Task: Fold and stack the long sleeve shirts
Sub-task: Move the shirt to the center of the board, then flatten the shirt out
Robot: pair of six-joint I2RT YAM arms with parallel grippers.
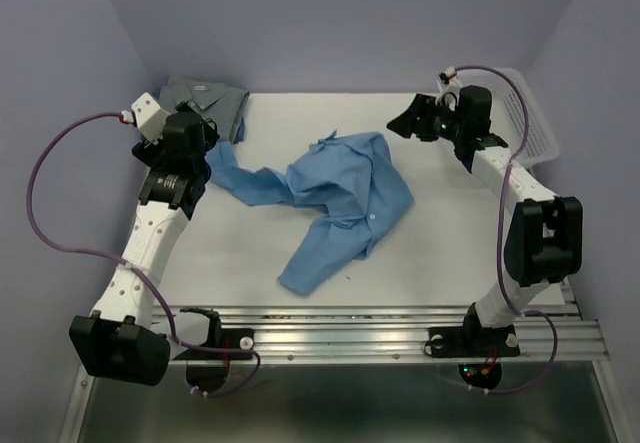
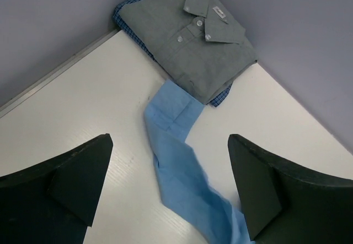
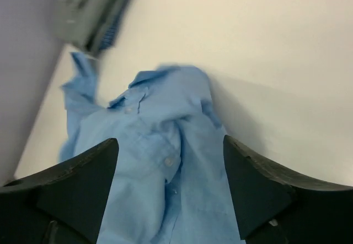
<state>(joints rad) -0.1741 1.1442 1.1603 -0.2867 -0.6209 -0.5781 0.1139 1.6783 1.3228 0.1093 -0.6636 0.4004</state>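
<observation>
**State.** The light blue collared button-up cloth shirt lies crumpled mid-worktop, not yet folded. One sleeve runs out toward 10 o'clock and a tail of cloth trails toward 7 o'clock. The grey collared cloth shirt is folded and sits in the 11 o'clock corner of the white worktop. The left fingers are spread wide and hold nothing, hovering over the sleeve cuff. The right fingers are also spread and empty, above the shirt body.

**Risks (judgement only).**
- The cuff end touches the edge of the folded grey shirt. Dragging the sleeve across that corner could snag the grey shirt and undo its fold.
- The blue body is bunched in layers. A pinch there may catch several plies or only the top one, so the cloth would spread out twisted.

**Hidden or unclear.**
- The second sleeve cannot be traced in the heap.
- A blue checked cloth shows only as a rim under the grey shirt, and I cannot tell what it is.
- The right wrist view is blurred, so buttons are only roughly visible.
- The white plastic mesh basket at 2 o'clock is partly behind the right arm, and its contents are not visible.
</observation>
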